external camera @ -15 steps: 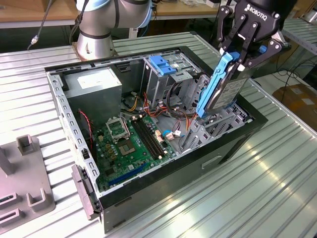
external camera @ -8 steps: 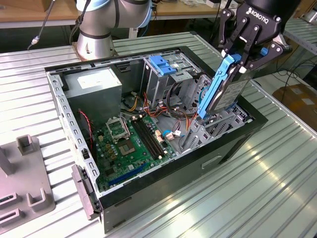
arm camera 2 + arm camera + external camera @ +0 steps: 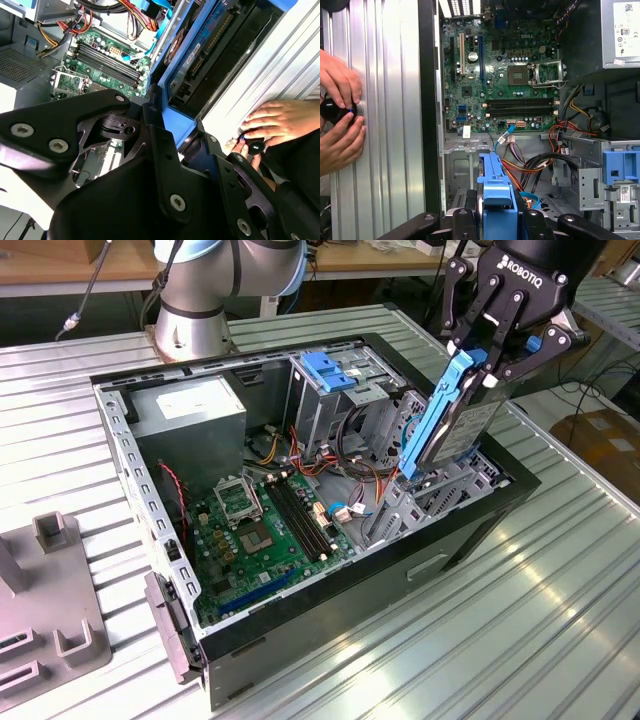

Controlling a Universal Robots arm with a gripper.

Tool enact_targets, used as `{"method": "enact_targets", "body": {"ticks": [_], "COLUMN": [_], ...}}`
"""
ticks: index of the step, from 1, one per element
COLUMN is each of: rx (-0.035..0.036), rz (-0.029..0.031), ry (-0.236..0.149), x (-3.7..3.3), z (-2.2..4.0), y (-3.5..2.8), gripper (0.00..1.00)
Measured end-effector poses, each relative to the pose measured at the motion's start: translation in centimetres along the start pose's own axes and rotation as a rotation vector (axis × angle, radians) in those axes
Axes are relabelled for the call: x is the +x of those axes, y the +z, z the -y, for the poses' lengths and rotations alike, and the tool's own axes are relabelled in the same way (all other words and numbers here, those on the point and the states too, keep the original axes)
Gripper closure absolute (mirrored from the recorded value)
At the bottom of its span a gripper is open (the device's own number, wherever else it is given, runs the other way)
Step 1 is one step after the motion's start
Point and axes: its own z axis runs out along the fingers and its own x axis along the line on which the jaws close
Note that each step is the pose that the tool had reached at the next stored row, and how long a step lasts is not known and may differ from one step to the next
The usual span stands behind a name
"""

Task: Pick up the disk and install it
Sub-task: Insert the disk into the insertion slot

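Note:
The disk (image 3: 452,425) is a dark drive in a bright blue bracket. It stands on end, tilted, over the open computer case (image 3: 470,540). Its lower end reaches into the metal drive cage (image 3: 430,495) at the case's end on the exterior view's right. My gripper (image 3: 480,358) is shut on the disk's upper end, with black fingers on either side of the bracket. In the first wrist view the blue bracket (image 3: 495,192) runs up from between my gripper (image 3: 495,222). The second wrist view shows the disk (image 3: 210,45) by the case wall.
Inside the case lie a green motherboard (image 3: 265,530), a grey power supply (image 3: 190,410), a light-blue latch block (image 3: 325,370) and loose cables (image 3: 555,160). A person's hands (image 3: 337,115) hold a black knob on the ribbed table beside the case. A grey fixture (image 3: 50,625) sits at the exterior view's left.

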Motion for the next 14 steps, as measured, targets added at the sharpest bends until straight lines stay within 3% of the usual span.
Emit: {"method": "enact_targets", "body": {"ticks": [8, 14], "rx": [0.0004, 0.0004], "rz": [0.0000, -0.0001], "ry": [0.000, 0.000], "x": [-0.01, 0.16], "z": [0.27, 0.15], "y": [0.33, 1.33], "gripper": [0.63, 0.63]}}
